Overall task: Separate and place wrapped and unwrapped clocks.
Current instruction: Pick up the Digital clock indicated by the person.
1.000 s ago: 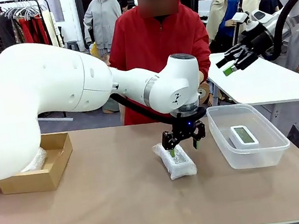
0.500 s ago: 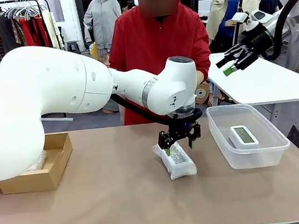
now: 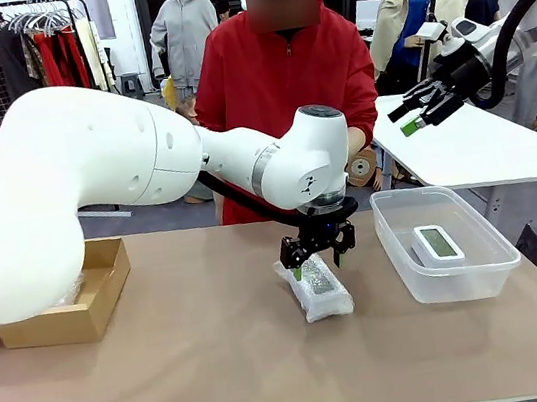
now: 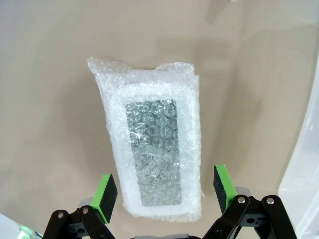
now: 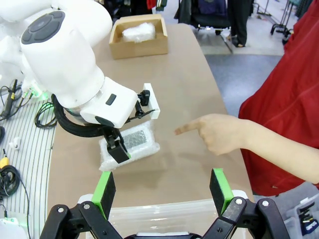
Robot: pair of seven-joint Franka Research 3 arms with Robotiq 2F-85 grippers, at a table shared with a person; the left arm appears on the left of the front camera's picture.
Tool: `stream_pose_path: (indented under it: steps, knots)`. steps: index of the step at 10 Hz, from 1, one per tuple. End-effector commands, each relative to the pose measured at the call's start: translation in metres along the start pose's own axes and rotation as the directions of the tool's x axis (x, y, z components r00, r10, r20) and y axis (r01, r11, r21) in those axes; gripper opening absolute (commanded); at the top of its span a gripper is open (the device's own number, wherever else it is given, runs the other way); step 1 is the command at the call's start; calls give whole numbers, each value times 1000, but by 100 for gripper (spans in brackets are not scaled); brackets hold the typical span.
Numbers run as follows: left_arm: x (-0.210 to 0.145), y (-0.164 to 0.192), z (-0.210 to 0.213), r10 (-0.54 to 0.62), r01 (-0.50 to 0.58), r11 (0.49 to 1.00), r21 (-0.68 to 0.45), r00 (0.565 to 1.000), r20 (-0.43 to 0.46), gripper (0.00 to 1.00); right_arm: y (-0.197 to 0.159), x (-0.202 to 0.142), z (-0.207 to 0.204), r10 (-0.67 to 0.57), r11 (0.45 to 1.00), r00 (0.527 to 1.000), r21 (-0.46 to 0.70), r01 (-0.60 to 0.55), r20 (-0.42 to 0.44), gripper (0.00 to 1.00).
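On the bench, our left gripper hangs, fingers spread, over the wrapped clock; next we judge: descend, pinch.

The left arm reaches across from the left, wrist bent down, so the left gripper hangs over the wrapped clock, jaws spread wide to either side of it. The right gripper is raised well above and right of that clock, jaws open. The person's hand points a finger toward the clock.
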State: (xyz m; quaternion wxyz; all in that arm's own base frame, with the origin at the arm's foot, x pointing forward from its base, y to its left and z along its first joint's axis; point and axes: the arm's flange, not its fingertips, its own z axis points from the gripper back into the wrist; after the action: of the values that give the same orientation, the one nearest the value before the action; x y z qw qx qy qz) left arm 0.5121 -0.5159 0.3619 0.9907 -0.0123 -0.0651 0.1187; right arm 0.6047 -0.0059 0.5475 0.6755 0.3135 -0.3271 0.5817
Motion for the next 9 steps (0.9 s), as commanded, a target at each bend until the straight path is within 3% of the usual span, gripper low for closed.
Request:
stream_pose_path:
  steps: [1, 9]
  knots:
    - [2, 7, -5, -3, 3, 1000, 7, 1000, 12, 100, 0, 3, 1, 1, 1000, 1000, -3, -1, 0, 100]
    - [3, 15, -30, -8, 9, 999, 50, 1000, -21, 100, 0, 3, 1, 1, 1000, 1000, -3, -1, 0, 100]
